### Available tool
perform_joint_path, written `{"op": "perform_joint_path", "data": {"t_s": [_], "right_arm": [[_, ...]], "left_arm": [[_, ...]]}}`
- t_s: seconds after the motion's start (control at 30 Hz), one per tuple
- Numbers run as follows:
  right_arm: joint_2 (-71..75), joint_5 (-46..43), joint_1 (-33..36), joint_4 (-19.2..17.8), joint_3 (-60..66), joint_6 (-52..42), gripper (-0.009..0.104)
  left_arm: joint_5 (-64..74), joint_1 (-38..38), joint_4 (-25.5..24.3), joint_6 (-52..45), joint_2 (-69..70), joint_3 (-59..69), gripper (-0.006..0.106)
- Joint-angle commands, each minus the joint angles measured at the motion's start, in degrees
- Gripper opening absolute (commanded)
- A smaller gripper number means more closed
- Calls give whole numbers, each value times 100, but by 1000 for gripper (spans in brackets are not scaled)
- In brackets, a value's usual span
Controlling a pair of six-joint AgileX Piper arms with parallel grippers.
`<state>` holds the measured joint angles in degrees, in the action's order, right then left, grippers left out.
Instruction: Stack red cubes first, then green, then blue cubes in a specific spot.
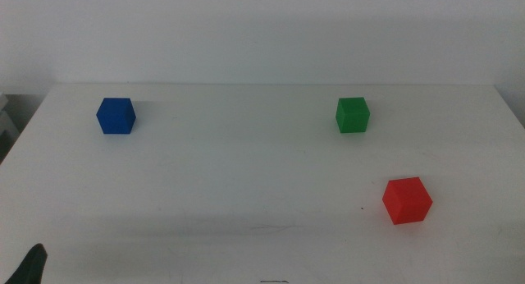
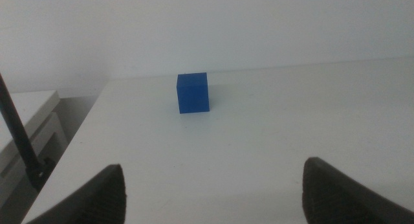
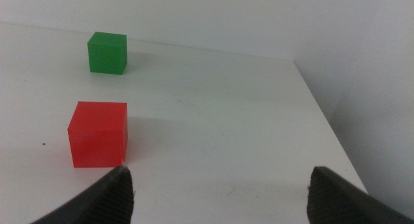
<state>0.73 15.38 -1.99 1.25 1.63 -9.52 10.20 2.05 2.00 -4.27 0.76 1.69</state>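
1. Three cubes sit on the white table [image 1: 246, 177], all apart from one another, nothing stacked

2. The red cube [image 1: 407, 200] sits toward the right and nearest the front edge, flat on the tabletop with nothing touching it

3. The green cube [image 1: 353, 115] stands farther back on the same right side, behind the red one and a little to its left, with a clear strip of table between them

4. Way over on the left, toward the back, the blue cube [image 1: 116, 116] stands alone, well apart from the other two

5. The left gripper [image 2: 213, 191] has its two dark jaws spread wide with nothing between them; the blue cube [image 2: 193, 92] sits upright ahead of it, near the table's side edge and well clear of the jaws

6. In the middle view only a dark sliver of that gripper [image 1: 33, 266] shows at the bottom left corner

7. The right gripper [image 3: 223, 195] is also wide open and holding nothing; the red cube [image 3: 98, 133] lies just ahead of one jaw tip, outside the gap rather than between the jaws

8. Past it, the green cube [image 3: 107, 52] sits farther off

9. The right gripper is out of the middle view
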Motion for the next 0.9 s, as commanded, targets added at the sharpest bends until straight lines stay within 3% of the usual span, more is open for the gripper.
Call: {"op": "perform_joint_path", "data": {"t_s": [0.0,0.4,0.63,0.87], "right_arm": [[110,-435,12,-46,-97,-65,94],[110,-1027,13,-3,-97,152,94],[110,-1043,13,-208,-97,76,94],[110,-1025,13,353,-103,583,94]], "left_arm": [[-476,0,23,26,116,-19,94],[-476,0,23,26,116,-19,94],[-476,0,23,26,116,-19,94],[-476,0,23,26,116,-19,94]]}}
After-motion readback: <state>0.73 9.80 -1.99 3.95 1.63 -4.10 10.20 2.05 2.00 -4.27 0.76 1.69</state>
